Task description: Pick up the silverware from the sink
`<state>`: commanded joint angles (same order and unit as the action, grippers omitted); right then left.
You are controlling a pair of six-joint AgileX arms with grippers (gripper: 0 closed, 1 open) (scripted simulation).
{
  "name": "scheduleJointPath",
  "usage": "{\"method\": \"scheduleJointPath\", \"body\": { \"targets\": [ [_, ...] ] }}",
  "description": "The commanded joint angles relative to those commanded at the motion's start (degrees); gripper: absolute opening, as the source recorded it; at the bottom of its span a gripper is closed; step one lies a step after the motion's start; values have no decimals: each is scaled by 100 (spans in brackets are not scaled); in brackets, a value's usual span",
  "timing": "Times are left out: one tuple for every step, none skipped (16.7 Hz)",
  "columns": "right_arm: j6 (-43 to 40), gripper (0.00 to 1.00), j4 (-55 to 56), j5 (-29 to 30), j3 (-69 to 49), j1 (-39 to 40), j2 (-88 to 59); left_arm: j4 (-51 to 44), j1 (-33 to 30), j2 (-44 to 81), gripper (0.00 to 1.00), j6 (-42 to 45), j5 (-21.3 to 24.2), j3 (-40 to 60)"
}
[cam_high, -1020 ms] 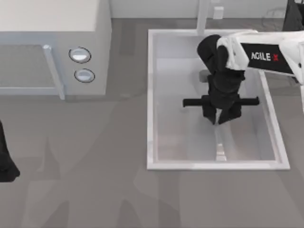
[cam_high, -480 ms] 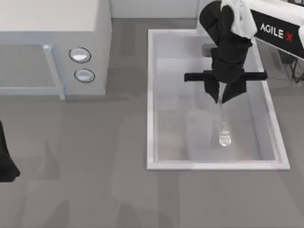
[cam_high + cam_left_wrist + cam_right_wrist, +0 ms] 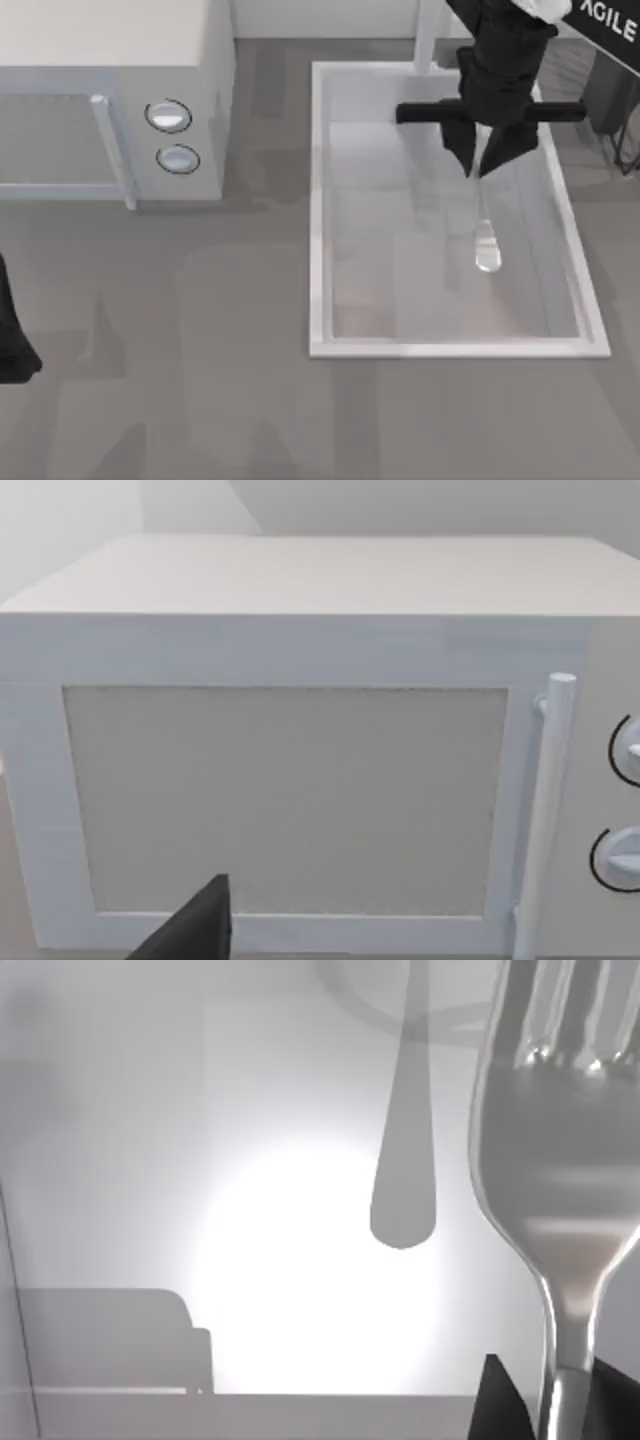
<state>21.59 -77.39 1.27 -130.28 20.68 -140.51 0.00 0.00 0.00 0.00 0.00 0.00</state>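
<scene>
The silverware [image 3: 486, 240] is held by its handle in the closed right claw [image 3: 487, 168] above the far part of the sink [image 3: 316, 200], the microwave [image 3: 110, 60] standing well apart.

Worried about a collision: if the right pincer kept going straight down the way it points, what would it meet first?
Probably the sink floor, though the silverware the right pincer holds would likely touch first; depth is unclear.
</scene>
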Motion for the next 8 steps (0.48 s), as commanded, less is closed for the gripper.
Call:
{"method": "scheduleJointPath", "body": {
  "targets": [
    [7,0,15,-3,8,8,-12,0,0,0,100,0,0,0],
    [2,0,15,-3,19,3,-1,0,0,0,100,0,0,0],
    [-30,0,16,-4,83,-29,63,0,0,0,100,0,0,0],
    [-90,0,16,-7,206,-87,186,0,0,0,100,0,0,0],
    [-176,0,15,-12,392,-172,370,0,0,0,100,0,0,0],
    [-282,0,13,-17,632,-276,608,0,0,0,100,0,0,0],
    [-409,0,10,-23,933,-400,905,0,0,0,100,0,0,0],
    [-550,0,6,-30,1284,-539,1249,0,0,0,100,0,0,0]
  ]
}}
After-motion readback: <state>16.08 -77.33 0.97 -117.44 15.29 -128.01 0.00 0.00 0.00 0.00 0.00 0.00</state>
